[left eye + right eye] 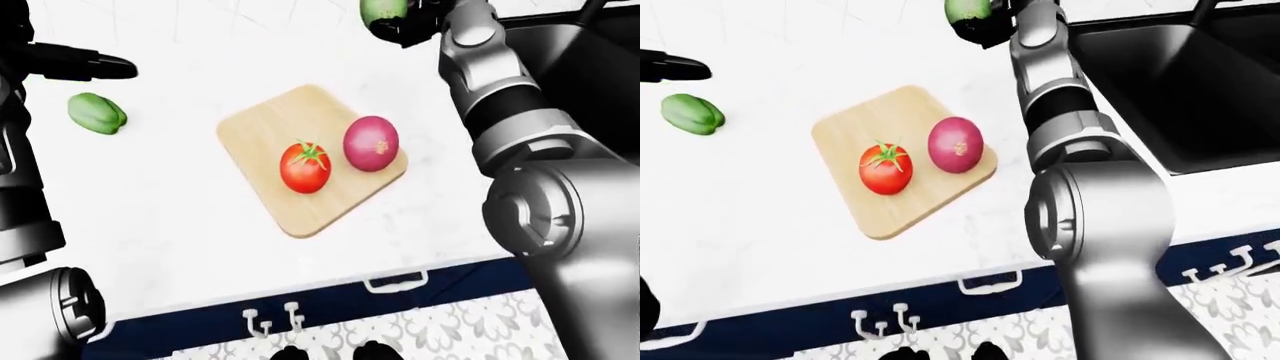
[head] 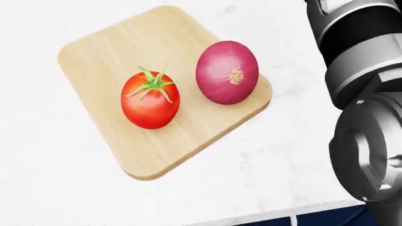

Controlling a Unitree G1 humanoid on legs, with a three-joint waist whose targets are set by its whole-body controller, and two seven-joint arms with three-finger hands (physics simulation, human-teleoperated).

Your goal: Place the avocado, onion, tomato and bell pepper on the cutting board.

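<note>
Tomato [image 2: 150, 100] and onion [image 2: 226, 71] on cutting board [image 2: 119, 47] — no writing legible

A red tomato [image 2: 150, 100] with green stem and a purple-pink onion [image 2: 226, 72] are sitting on a pale wooden cutting board [image 2: 116, 52]. A green bell pepper [image 1: 97, 113] is lying on the white marbled counter [image 1: 170, 210].

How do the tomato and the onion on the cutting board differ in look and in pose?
The tomato is bright red and glossy; the onion is purple-pink and more matte. The tomato shows a green star-shaped stem, while the onion shows a small pale root spot. In the head view the tomato lies lower and to the left, the onion higher and near the right edge. Both rest on the cutting board, close but apart, similar in size.
</note>
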